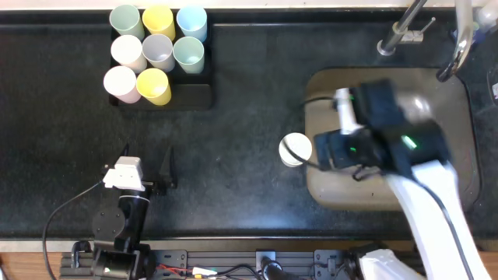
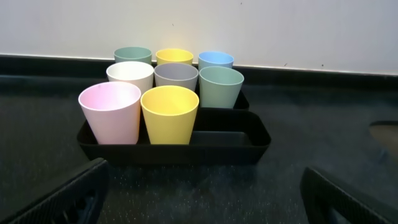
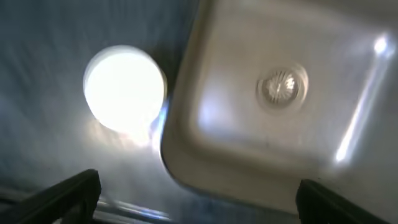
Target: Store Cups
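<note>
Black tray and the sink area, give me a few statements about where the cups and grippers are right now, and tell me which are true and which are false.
1. The black plastic tray holds eight cups. True.
2. The white plastic cup lies inside the steel sink. False: it sits on the dark counter beside the sink's rim.
3. The left gripper is open and empty. True.
4. The right gripper is shut on the white cup. False: it is open, with the cup on the counter below it.
5. The tray's row with the pink cup and a yellow cup has one free spot. True.
</note>
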Motion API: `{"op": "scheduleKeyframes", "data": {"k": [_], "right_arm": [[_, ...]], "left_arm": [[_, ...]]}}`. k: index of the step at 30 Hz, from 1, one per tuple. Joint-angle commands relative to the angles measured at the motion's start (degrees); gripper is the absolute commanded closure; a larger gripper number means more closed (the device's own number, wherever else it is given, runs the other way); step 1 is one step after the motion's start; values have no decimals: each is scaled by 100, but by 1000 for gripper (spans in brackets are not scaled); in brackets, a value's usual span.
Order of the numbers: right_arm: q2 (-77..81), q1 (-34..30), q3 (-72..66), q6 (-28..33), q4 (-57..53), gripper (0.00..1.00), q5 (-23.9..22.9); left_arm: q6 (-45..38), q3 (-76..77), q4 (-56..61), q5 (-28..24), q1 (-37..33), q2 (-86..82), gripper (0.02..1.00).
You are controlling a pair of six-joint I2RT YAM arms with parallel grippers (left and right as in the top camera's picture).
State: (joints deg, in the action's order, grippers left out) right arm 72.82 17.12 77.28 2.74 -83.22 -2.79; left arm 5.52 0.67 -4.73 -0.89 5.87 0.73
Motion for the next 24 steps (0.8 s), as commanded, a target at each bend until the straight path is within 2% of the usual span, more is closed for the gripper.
{"op": "scheduleKeyframes", "data": {"k": [1,3,8,15,21,24], "right_arm": [[669,164,177,975,87,3,90],[940,153,162,1462,232,3,236],[1526,118,155,2028,380,5,238],[2090,118,153,2127,629,3,221],[2406,122,153,2127,859,1,507],[2573,122,153,2131,896,5,509]], "left_arm": [[-103,-20,0,-52,-59,-57,20],[-103,-20,0,-52,-59,-57,20],[-103,-20,0,-52,-59,-57,20],[-103,-20,0,-52,-59,-57,20],[-103,-20,0,-52,-59,-57,20],[-103,-20,0,-52,-59,-57,20]]}}
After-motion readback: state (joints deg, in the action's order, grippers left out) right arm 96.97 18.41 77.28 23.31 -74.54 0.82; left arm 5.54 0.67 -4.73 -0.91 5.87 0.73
